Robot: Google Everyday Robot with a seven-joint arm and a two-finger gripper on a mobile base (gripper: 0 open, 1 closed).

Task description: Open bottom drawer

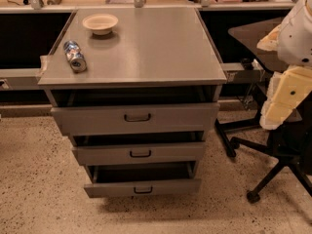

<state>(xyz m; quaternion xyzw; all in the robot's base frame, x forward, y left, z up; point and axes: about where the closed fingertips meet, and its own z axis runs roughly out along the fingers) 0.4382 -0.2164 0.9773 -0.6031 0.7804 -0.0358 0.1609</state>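
Observation:
The grey metal cabinet (136,48) stands in the middle of the view with three drawers stacked in its front. The bottom drawer (117,188) is the lowest and narrowest-looking one, with a small dark loop handle (143,190) at its centre. A dark gap shows above its front. The medium-width drawer (107,155) and the wider top drawer (97,120) sit above it. My gripper (285,99), cream-coloured below the white arm (298,30), is at the right edge. It is far to the right of the drawers, about level with the top drawer, and touches nothing.
A cream bowl (100,23) and a can lying on its side (74,56) rest on the cabinet top. A black office chair base (265,152) stands right of the cabinet, under my arm. A dark table (251,35) is behind it. The floor is speckled (39,179).

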